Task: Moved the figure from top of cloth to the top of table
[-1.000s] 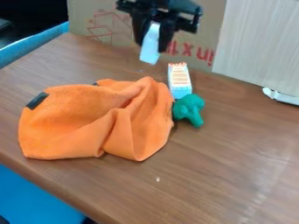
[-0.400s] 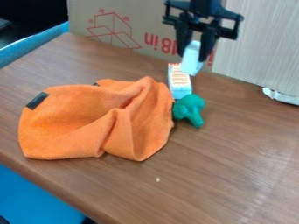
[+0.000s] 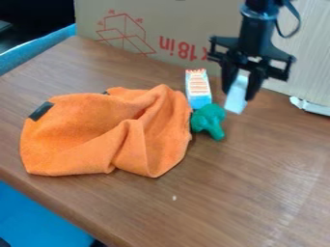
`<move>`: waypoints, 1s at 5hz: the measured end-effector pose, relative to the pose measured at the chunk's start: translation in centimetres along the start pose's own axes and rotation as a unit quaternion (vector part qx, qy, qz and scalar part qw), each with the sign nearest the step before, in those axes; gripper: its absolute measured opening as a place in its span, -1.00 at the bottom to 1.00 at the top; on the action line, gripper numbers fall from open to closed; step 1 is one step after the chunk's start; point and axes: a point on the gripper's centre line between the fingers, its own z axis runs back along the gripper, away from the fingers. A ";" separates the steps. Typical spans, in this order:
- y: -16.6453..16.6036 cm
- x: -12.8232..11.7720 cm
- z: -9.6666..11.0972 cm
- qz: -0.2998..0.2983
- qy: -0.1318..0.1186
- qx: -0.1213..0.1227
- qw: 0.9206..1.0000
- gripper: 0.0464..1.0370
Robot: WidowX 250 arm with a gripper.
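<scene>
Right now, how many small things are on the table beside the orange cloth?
2: the carton right of the cloth, and the green toy just nearer the camera. The cloth may hide more.

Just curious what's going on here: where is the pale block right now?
In the camera view, the pale block is in the gripper, right of centre, above and right of the green toy.

Sets soft, matt fabric in the orange cloth point(image 3: 84, 137) against smooth, faintly glossy wood grain on the table point(image 3: 238, 193) and matt cardboard in the brown box point(image 3: 184, 26).
</scene>
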 end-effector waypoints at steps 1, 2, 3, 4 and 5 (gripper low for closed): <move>-1.9 -0.5 -0.8 -0.017 -0.013 -0.002 1.000 -0.28; -2.6 -0.9 -2.6 -0.018 0.005 -0.005 1.000 -0.28; -3.2 -1.4 -3.4 -0.020 0.005 -0.007 1.000 -0.28; -3.9 -2.0 -4.2 -0.025 0.001 -0.011 1.000 -0.14; -3.8 -2.6 -5.2 -0.026 0.002 -0.014 1.000 0.47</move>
